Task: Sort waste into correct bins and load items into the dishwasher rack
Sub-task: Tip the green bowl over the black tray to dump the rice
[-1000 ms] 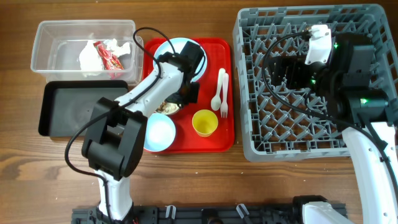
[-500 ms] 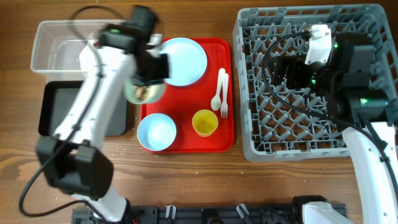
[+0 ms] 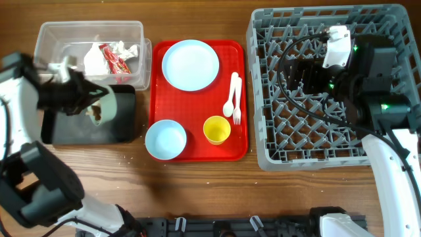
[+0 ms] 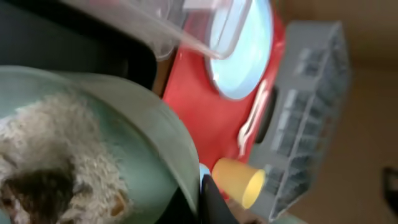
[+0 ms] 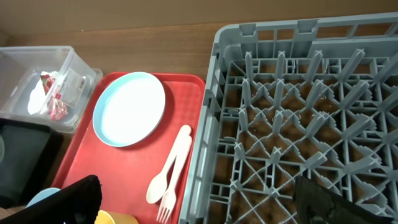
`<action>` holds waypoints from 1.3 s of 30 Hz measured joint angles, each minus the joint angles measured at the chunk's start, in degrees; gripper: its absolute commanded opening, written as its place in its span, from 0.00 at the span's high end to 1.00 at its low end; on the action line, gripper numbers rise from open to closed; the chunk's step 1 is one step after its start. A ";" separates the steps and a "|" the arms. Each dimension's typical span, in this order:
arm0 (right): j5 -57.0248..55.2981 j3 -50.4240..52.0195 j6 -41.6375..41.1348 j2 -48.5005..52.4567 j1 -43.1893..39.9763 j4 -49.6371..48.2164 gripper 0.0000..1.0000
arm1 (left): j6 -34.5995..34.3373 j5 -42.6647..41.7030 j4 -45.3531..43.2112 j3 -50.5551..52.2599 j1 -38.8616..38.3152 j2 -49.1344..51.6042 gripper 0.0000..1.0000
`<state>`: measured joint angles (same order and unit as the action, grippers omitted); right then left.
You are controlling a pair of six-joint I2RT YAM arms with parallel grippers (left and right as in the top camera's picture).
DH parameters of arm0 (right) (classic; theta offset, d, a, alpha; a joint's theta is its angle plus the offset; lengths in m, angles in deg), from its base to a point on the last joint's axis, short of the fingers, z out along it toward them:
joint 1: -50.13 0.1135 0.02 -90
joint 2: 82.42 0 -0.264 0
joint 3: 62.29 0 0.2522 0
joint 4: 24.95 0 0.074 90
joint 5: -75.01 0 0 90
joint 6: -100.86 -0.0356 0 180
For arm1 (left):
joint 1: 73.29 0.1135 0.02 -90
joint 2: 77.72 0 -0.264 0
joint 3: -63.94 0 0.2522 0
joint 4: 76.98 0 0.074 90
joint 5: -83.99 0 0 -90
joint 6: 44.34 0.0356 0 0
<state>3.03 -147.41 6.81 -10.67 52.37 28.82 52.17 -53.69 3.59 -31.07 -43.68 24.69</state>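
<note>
My left gripper point(image 3: 92, 105) is shut on the rim of the pale mint-white bowl point(image 3: 107, 108) and holds it tipped on its side over the black tray point(image 3: 72, 131). In the left wrist view the finger point(image 4: 210, 198) pinches the bowl's rim point(image 4: 149, 134), and white crumbs with brown bits point(image 4: 56, 162) cling inside the bowl. The clear tub point(image 3: 59, 33) holds the napkin point(image 3: 92, 60) and red wrapper point(image 3: 114, 60). The blue plate point(image 3: 191, 64), blue bowl point(image 3: 165, 139), yellow cup point(image 3: 216, 129), and fork and spoon point(image 3: 233, 95) lie on the red tray point(image 3: 197, 118). My right gripper point(image 3: 297, 78) is open and empty over the grey rack point(image 3: 316, 151).
In the right wrist view, the open fingers point(image 5: 199, 208) frame the rack's left wall point(image 5: 208, 149), with the fork and spoon point(image 5: 171, 171) and plate point(image 5: 129, 107) beside it. Bare wood table lies along the front edge point(image 3: 210, 191).
My left arm has swung left, carrying the mint bowl off the red tray to above the black tray and tipping it on its side. The right arm has not moved.
</note>
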 measured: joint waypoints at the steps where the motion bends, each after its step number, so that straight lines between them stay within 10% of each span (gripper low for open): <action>1: 0.00 0.00 -0.24 0.00 0.00 0.02 0.00 | 0.66 -2.51 -1.68 1.68 2.08 0.02 0.96; 19: 0.02 0.00 -1.29 0.00 0.00 0.28 0.00 | 2.10 -37.75 -6.40 8.68 11.39 9.99 0.96; 39: 0.02 0.00 -1.29 0.00 0.00 0.70 0.00 | -4.46 -38.49 -7.48 8.79 18.71 9.99 0.96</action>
<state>3.05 -147.41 5.52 -10.67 52.37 29.52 47.71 -92.18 -3.89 -22.28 -24.97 34.68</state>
